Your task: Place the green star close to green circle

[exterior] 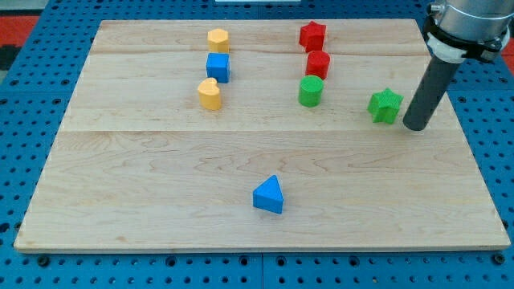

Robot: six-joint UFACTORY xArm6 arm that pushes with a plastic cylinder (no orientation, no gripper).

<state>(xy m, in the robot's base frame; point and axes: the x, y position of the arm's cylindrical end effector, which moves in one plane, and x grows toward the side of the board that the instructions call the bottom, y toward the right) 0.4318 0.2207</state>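
The green star (385, 105) lies on the wooden board at the view's right. The green circle (311, 91), a short cylinder, stands to its left, about a hundred pixels away, with bare board between them. My tip (416, 126) rests on the board just right of the green star and slightly below it, close to the star's right side; I cannot tell if it touches.
A red cylinder (318, 63) sits right above the green circle, and a red star (312, 35) above that. A yellow hexagon (218, 39), blue cube (218, 67) and yellow block (210, 94) stand in a column at the upper left. A blue triangle (269, 195) lies at the bottom centre.
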